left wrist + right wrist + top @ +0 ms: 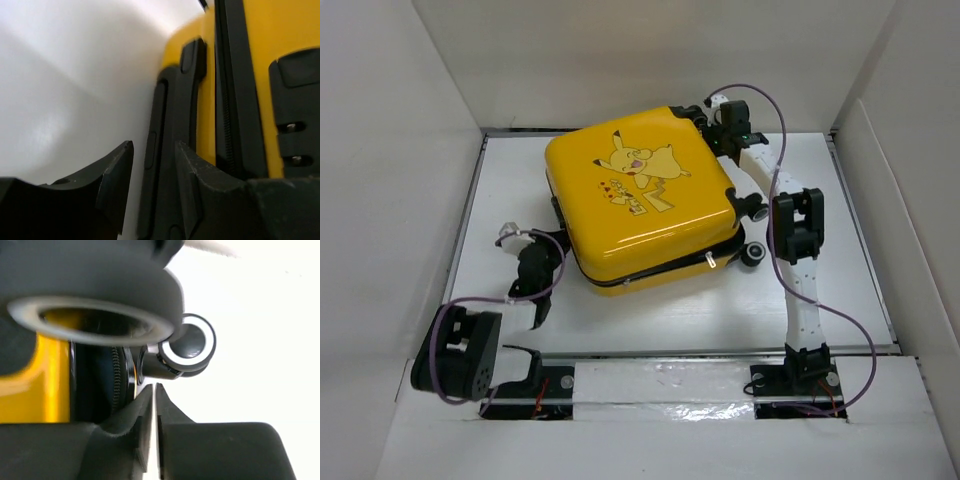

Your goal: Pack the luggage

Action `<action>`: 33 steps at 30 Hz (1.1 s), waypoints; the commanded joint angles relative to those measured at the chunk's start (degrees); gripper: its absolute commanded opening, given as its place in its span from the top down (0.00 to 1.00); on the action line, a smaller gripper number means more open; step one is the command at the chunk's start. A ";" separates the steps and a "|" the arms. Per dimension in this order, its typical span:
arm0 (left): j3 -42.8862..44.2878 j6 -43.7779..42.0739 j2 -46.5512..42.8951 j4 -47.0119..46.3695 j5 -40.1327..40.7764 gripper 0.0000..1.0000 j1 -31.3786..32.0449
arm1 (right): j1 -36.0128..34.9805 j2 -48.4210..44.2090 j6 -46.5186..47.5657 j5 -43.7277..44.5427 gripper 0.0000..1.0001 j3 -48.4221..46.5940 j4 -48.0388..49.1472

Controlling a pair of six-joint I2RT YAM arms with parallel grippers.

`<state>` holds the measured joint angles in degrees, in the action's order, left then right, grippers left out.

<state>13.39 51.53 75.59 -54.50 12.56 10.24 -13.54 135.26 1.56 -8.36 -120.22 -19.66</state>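
The luggage (pixel 640 200), a yellow suitcase with a Pikachu print, lies flat and closed in the middle of the white table, print side up. My left gripper (pixel 558 250) is at its left side. In the left wrist view it (pixel 152 145) is open, its fingers astride the end of the black side handle (pixel 172 100) without gripping it; the yellow shell (pixel 285 30) and zipper (pixel 227 125) run beside it. My right gripper (pixel 722 125) is at the far right corner. In the right wrist view it (pixel 154 386) is shut and empty, just below a black-and-white caster wheel (pixel 192 342).
Two more caster wheels (pixel 753 253) stick out on the suitcase's right side near my right arm's elbow (pixel 798 225). White walls (pixel 390 200) enclose the table (pixel 840 290) on the left, back and right. The arm bases sit on a rail (pixel 660 380) at the near edge.
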 commanded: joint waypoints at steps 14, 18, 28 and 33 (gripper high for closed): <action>-7.95 0.51 -25.13 18.89 -7.46 0.61 22.54 | -2.90 -13.60 -5.79 -20.48 0.15 -7.05 0.77; -3.55 -2.04 -26.38 22.50 -8.33 0.61 22.54 | 0.17 -25.11 -4.03 -16.43 0.07 1.90 4.71; 12.17 -6.17 -17.15 25.85 -12.28 0.81 22.02 | -5.51 -69.39 -4.02 -8.53 1.00 57.59 24.13; 15.79 -8.02 -14.59 31.37 -16.08 1.00 22.02 | -19.13 -86.99 -7.01 0.08 1.00 83.54 34.33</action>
<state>22.81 44.93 62.17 -13.61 2.28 31.53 -28.80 52.07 -3.68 -15.27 -44.31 6.46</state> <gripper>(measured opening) 0.014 0.010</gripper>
